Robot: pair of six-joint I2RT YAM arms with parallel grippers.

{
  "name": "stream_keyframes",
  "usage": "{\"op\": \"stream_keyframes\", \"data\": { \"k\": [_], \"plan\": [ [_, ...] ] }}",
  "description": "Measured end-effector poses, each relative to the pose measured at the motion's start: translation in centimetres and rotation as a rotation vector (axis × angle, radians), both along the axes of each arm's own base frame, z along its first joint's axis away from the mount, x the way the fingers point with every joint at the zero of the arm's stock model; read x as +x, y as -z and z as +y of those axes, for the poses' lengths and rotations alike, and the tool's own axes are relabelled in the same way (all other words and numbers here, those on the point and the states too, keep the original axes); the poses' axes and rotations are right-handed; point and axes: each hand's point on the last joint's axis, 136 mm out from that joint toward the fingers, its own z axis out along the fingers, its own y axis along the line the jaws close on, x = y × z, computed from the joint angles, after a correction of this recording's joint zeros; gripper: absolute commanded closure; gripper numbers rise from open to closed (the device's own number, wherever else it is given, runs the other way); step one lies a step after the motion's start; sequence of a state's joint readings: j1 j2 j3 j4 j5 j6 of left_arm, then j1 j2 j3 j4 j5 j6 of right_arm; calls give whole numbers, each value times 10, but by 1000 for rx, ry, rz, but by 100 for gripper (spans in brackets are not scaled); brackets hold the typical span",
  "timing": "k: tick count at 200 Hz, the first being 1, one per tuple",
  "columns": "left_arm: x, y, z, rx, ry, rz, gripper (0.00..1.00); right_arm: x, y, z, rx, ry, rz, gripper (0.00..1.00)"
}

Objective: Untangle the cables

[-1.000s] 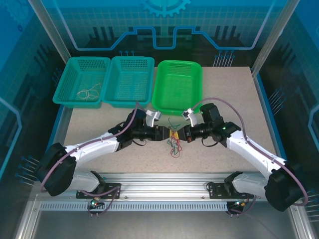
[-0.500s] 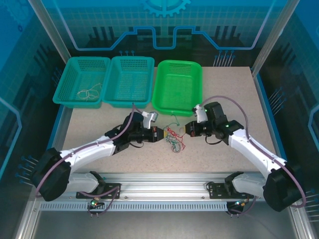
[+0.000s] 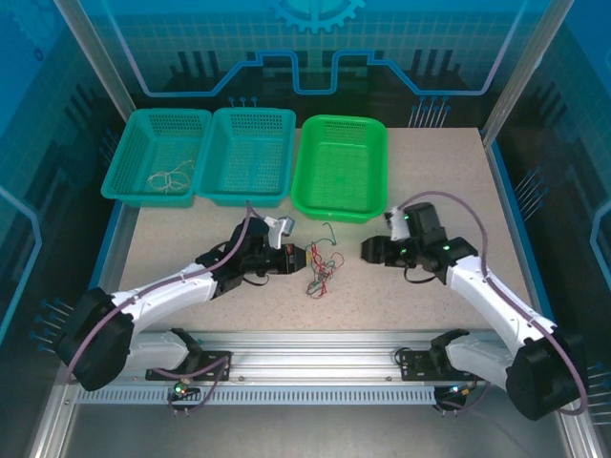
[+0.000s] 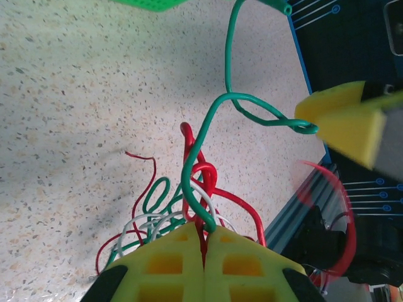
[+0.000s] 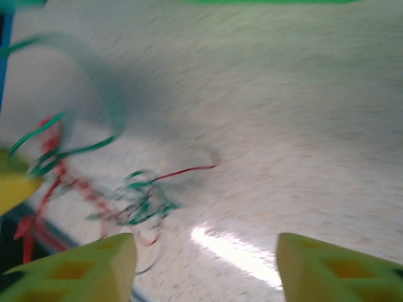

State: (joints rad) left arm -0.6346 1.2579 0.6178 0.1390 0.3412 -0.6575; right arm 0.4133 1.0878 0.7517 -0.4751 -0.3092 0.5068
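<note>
Left gripper (image 3: 304, 256) is clamping the cables (image 3: 321, 274), which are lying between it and the right gripper (image 3: 367, 250), hanging open and empty.

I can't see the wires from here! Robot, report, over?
Left gripper shut on the cables. Right gripper open, empty, apart from them. Cables a red, green, white tangle on the table. Nothing blocking.
</note>
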Motion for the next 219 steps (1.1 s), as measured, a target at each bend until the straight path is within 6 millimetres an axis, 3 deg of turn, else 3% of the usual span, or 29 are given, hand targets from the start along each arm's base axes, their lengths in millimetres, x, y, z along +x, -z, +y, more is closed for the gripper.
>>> {"op": "stream_keyframes", "data": {
  "k": [19, 38, 57, 82, 99, 117, 123, 172, 219],
  "plan": [
    [0, 4, -6, -17, 19, 16, 100, -16, -15, 39, 36, -158, -51, 33],
    [-1, 3, -9, -35, 30, 26, 100, -18, -20, 62, 65, -236, -78, 34],
    [-1, 0, -11, -49, 37, 18, 100, -16, -10, 79, 75, -280, -62, 36],
    [-1, -3, -12, -58, 45, 14, 100, -15, 18, 97, 77, -328, 6, 39],
    [0, 1, -9, -46, 34, 28, 100, -14, 32, 105, 83, -348, 42, 55],
    [3, 1, -6, -45, 22, 26, 100, -10, 40, 112, 97, -349, 54, 92],
    [3, 0, -7, -48, 23, 21, 100, -8, 41, 113, 94, -343, 54, 100],
    [0, -9, 6, -13, -21, -5, 100, 10, 45, 102, 63, -235, 45, 100],
    [-5, -25, 30, -49, -52, -53, 100, 16, 23, 63, 189, -130, 28, 100]
  ]
}}
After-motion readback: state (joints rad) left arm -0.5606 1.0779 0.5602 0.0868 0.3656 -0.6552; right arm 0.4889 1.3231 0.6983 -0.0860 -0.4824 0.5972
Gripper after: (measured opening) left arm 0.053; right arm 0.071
